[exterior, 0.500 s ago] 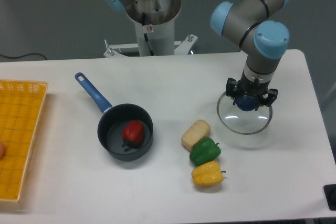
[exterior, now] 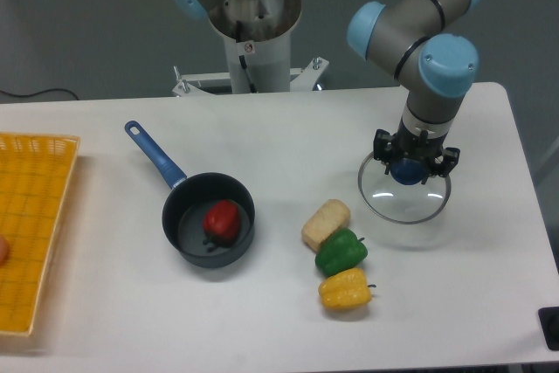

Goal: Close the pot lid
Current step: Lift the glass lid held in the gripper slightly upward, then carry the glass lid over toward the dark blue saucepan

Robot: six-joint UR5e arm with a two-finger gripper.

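gripper: the gripper [exterior: 407, 169] sits right over the blue knob of the lid [exterior: 403, 204], jaws pinching the knob from either side as far as the view shows.
lid: on the right of the table [exterior: 288, 128], clear glass with a metal rim; it is just lifted off the surface.
pot: the pot [exterior: 208, 220] stands well apart to the left of the lid, open, handle pointing up-left, a red pepper [exterior: 222, 218] inside.
obstacles: a beige block [exterior: 326, 223], a green pepper [exterior: 341, 252] and a yellow pepper [exterior: 344, 289] lie between lid and pot, slightly nearer the front.
step in hand: likely the carry to the pot.
doing it well: keep the lid level, raise it high enough to pass the vegetables, centre the rim over the pot's rim before lowering, and mind that the red pepper may prop the glass up.
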